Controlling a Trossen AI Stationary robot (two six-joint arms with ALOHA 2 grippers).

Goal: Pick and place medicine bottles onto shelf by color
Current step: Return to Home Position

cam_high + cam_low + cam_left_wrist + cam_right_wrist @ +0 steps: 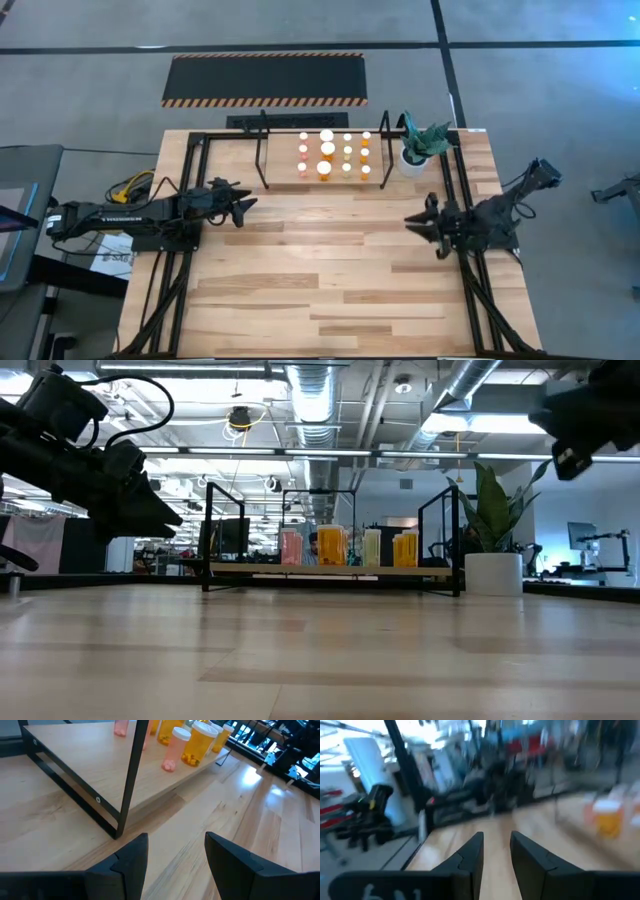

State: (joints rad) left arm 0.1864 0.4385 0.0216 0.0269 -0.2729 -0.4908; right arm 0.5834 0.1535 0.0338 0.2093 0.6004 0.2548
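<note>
Several medicine bottles (335,155) with white caps stand upright in rows on the shelf (280,160), a light wooden board in a black rod frame at the table's far middle. In the low view the bottles (330,546) show pink, orange, pale and amber. My left gripper (245,207) hovers open at the table's left, short of the shelf's near left post; the left wrist view shows it (175,842) with nothing between its fingers, pointing at the shelf (75,760). My right gripper (412,222) is shut at the table's right, off the table, holding nothing (496,840).
A white pot with a green plant (413,160) stands just right of the shelf. Black frame rails (190,190) run along the table's left and right sides. A black mat with hazard-striped edges (265,80) lies on the floor beyond the table. Bare wood (330,260) spreads between the arms.
</note>
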